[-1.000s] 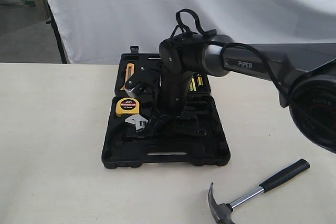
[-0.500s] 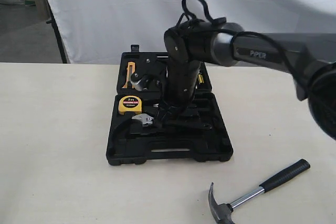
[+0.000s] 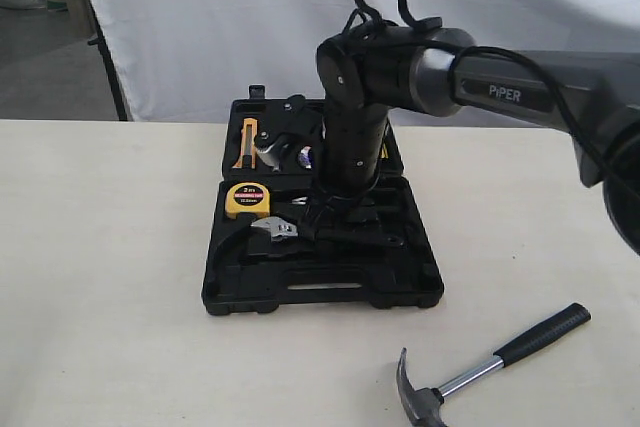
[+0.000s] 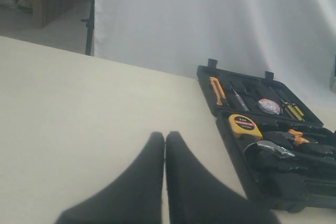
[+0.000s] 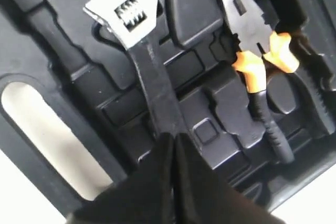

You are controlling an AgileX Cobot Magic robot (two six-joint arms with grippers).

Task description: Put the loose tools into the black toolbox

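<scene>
— The right arm has risen and stands straighter over the black toolbox (image 3: 400, 297) than a second ago. The right gripper (image 5: 173, 138) has its fingers pressed together, tips just over the handle end of the adjustable wrench (image 5: 144, 61).
— Is the wrench in the box?
— Yes, it lies in the toolbox's nearer half, just beside the yellow tape measure (image 3: 243, 200) (orange-handled pliers (image 5: 257, 61) sit in the next recess). I cannot tell whether the fingertips touch it.
— So that tool looks delivered?
— I judge so. The claw hammer (image 3: 500, 356) lies on the table (image 3: 100, 247) outside the toolbox, off its near right corner, and is probably next.
— And the left gripper (image 4: 165, 141)?
— Fingers together, empty, well apart from the toolbox.
</scene>
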